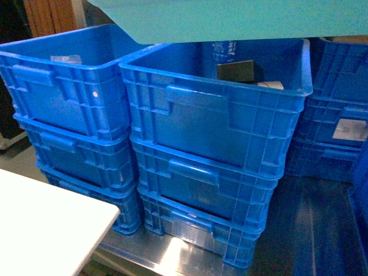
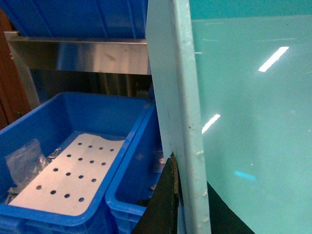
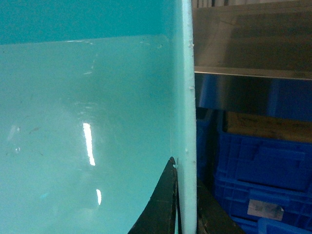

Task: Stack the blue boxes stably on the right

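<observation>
One light turquoise blue box (image 1: 230, 17) hangs across the top of the head view, above the royal-blue crates; only its smooth underside shows there. In the left wrist view my left gripper (image 2: 190, 209) is shut on the tub's rolled rim (image 2: 187, 97), one black finger (image 2: 165, 204) on each side of it. My right gripper (image 3: 186, 209) is likewise shut on the opposite rim (image 3: 187, 97), with the tub's glossy inside (image 3: 83, 122) filling the left of that view. Neither gripper shows in the head view.
Three stacks of royal-blue ribbed crates stand below on a steel shelf floor (image 1: 172, 256): left (image 1: 69, 86), middle (image 1: 218, 132), right (image 1: 339, 115). One crate holds a perforated metal plate (image 2: 73, 170) and a plastic bag (image 2: 24, 161). A white tabletop (image 1: 46, 224) juts in at lower left.
</observation>
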Robot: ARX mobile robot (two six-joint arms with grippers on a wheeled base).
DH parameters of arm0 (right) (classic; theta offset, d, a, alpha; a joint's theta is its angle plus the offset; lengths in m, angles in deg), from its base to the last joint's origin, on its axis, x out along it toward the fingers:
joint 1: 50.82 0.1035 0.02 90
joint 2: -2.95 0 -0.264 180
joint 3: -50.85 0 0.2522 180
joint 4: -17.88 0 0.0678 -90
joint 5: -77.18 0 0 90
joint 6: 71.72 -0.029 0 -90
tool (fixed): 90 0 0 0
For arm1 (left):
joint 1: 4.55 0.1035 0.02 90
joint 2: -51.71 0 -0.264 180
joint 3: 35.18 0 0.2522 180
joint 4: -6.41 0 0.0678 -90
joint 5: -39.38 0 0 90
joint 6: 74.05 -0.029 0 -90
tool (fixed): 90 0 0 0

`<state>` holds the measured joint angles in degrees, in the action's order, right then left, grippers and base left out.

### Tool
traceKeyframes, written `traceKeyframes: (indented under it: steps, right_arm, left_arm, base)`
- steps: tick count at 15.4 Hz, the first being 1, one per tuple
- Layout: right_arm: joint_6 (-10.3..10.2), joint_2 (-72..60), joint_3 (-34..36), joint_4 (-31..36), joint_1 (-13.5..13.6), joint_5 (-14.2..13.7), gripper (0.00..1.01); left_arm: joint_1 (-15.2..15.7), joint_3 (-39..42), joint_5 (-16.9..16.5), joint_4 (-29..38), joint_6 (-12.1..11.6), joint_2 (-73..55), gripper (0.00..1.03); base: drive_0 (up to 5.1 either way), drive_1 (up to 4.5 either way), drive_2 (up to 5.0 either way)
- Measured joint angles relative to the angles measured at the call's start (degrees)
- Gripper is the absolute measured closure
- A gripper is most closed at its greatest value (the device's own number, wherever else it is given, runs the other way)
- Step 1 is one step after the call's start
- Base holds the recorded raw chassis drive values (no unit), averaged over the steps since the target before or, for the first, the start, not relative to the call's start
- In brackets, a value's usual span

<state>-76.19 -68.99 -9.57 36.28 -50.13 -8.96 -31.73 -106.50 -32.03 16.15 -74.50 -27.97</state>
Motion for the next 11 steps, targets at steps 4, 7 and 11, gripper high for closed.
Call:
traceKeyframes:
  steps: [4,7,11]
  right_arm:
    - [0.00,0.00,0.00,0.00,0.00,0.00,0.99]
    - [0.00,0.00,0.00,-0.02,0.00,0.00,0.99]
    - [0.00,0.00,0.00,0.00,0.00,-0.02,0.99]
  left_arm:
    - [0.00,0.00,0.00,0.00,0.00,0.00,1.01]
    - [0.00,0.00,0.00,0.00,0.00,0.00,1.01]
    - [0.00,0.00,0.00,0.00,0.00,0.00,1.01]
  base:
    - [-1.6,-1.64,-1.6]
    - [-1.6,-1.64,-1.6]
    - [-1.6,-1.60,-1.6]
